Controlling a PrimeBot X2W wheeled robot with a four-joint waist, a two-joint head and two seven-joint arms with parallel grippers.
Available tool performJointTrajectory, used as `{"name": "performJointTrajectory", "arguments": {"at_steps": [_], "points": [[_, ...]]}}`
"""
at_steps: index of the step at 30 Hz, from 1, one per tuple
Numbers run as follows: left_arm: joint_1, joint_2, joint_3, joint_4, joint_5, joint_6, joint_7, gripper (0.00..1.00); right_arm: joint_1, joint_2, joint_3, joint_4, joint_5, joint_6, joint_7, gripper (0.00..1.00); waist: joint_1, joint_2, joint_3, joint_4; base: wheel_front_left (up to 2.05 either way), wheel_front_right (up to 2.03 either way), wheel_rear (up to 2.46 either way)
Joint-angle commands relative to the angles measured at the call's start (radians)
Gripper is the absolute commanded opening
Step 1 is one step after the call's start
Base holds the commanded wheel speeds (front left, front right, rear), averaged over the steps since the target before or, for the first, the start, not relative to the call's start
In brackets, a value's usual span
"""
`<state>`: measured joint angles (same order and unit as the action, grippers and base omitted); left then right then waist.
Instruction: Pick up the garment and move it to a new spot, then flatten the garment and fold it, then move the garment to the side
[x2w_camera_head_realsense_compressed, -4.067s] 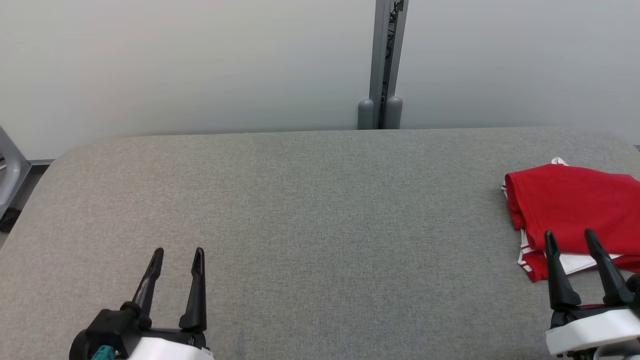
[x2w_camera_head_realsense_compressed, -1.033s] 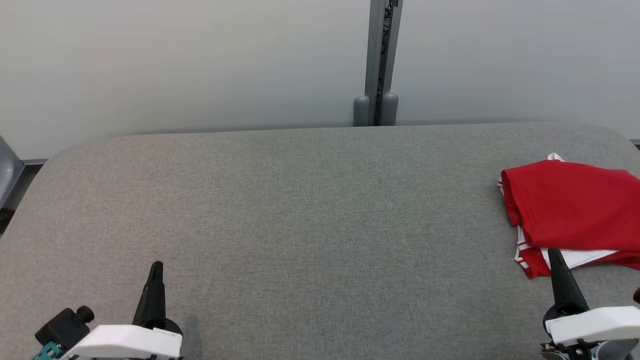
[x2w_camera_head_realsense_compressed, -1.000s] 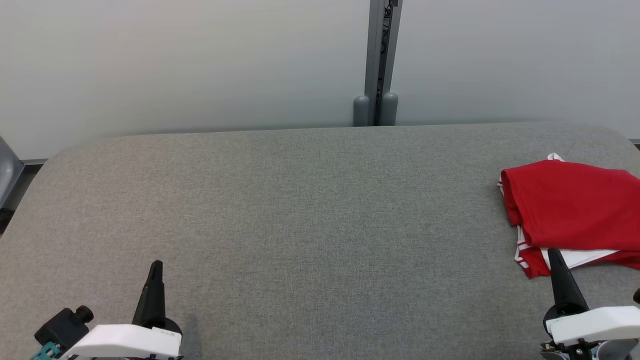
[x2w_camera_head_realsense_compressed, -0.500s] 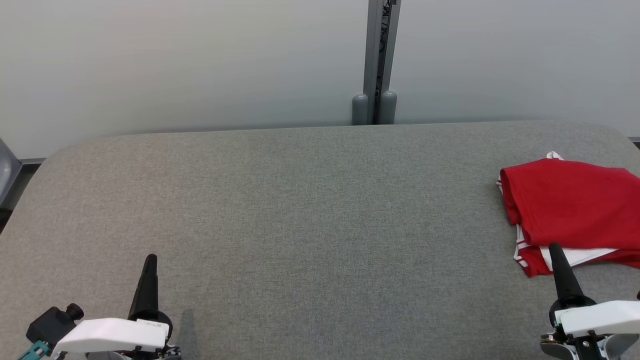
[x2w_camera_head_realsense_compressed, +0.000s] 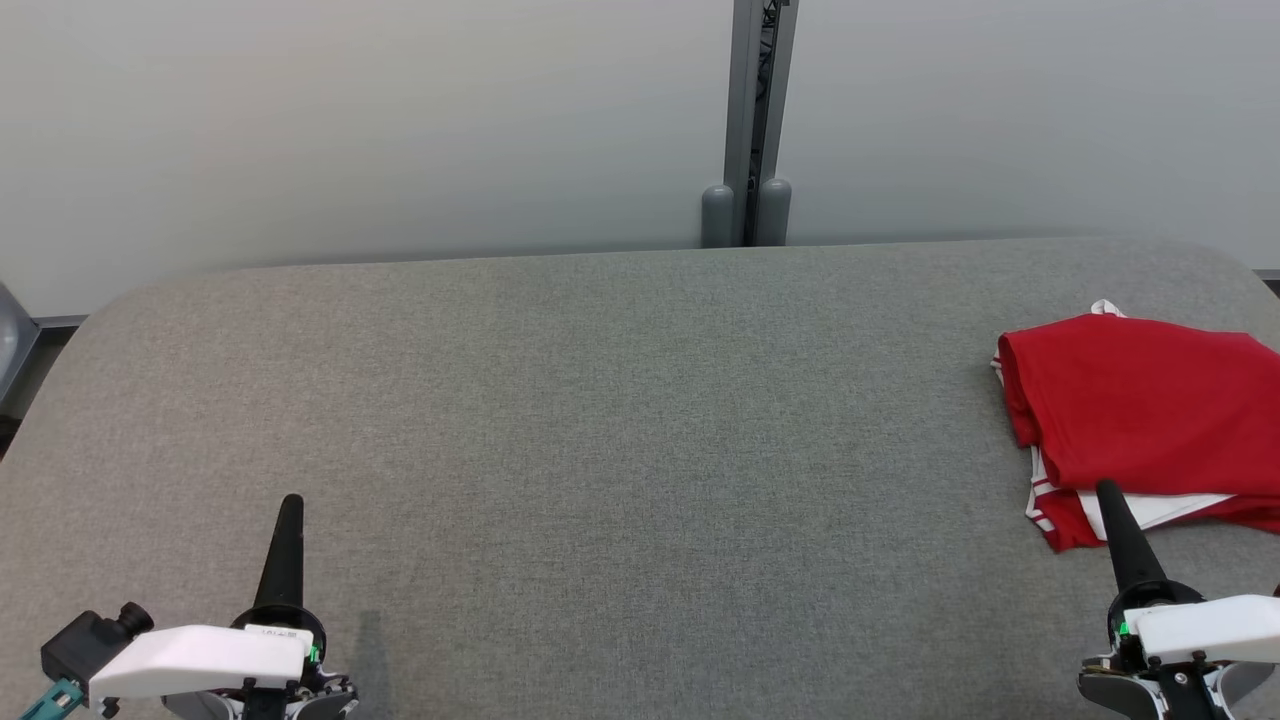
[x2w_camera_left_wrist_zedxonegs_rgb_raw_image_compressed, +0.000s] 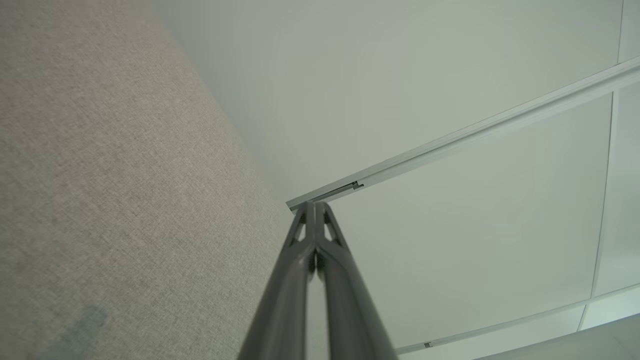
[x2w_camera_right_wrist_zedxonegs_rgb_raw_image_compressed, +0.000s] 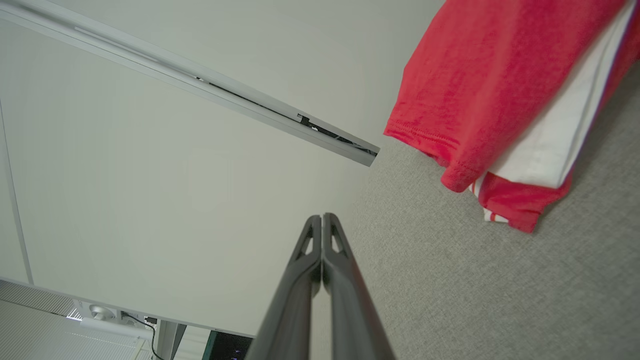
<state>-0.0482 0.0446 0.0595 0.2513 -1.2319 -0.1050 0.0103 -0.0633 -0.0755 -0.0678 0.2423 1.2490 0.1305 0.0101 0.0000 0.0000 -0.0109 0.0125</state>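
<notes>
Head view: red garment (x2w_camera_head_realsense_compressed: 1150, 410) just beyond right fingers (x2w_camera_head_realsense_compressed: 1123, 540).

I get bright, even, soft light in all three views, with crisp detail. In the head view a faint shadow lies on the table (x2w_camera_head_realsense_compressed: 600, 450) at lower left, just right of the left gripper (x2w_camera_head_realsense_compressed: 290, 500). The wrist views bow the straight wall rail (x2w_camera_left_wrist_zedxonegs_rgb_raw_image_compressed: 450, 137) near the edges; the fingers (x2w_camera_left_wrist_zedxonegs_rgb_raw_image_compressed: 285, 300) at bottom centre look soft.
</notes>
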Motion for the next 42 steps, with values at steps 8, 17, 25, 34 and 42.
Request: {"name": "performJointTrajectory", "arguments": {"at_steps": [8,17,25,34,42], "points": [[-0.035,0.006,0.016,-0.009,-0.081,-0.011,0.023,0.0,-0.026,0.001,-0.014,-0.003,0.079,0.0,0.024,0.0,0.0,0.0,0.002,-0.002,0.0,0.0,0.0],[-0.042,0.007,0.026,-0.009,-0.155,-0.015,0.043,0.0,-0.033,0.007,-0.023,-0.002,0.149,0.0,0.045,0.0,0.0,0.0,0.005,-0.004,0.0,0.0,0.0],[-0.05,0.007,0.034,-0.009,-0.208,-0.018,0.06,0.0,-0.038,0.011,-0.03,-0.001,0.199,0.0,0.061,0.0,0.0,0.0,0.007,-0.006,0.0,0.0,0.0],[-0.054,0.007,0.042,-0.008,-0.272,-0.022,0.076,0.0,-0.041,0.017,-0.038,0.001,0.26,0.0,0.079,0.0,0.0,0.0,0.009,-0.008,0.0,0.0,0.0],[-0.063,0.008,0.05,-0.008,-0.326,-0.026,0.091,0.0,-0.047,0.021,-0.043,0.002,0.311,0.0,0.092,0.0,0.0,0.0,0.011,-0.01,0.0,0.0,0.0]]}}
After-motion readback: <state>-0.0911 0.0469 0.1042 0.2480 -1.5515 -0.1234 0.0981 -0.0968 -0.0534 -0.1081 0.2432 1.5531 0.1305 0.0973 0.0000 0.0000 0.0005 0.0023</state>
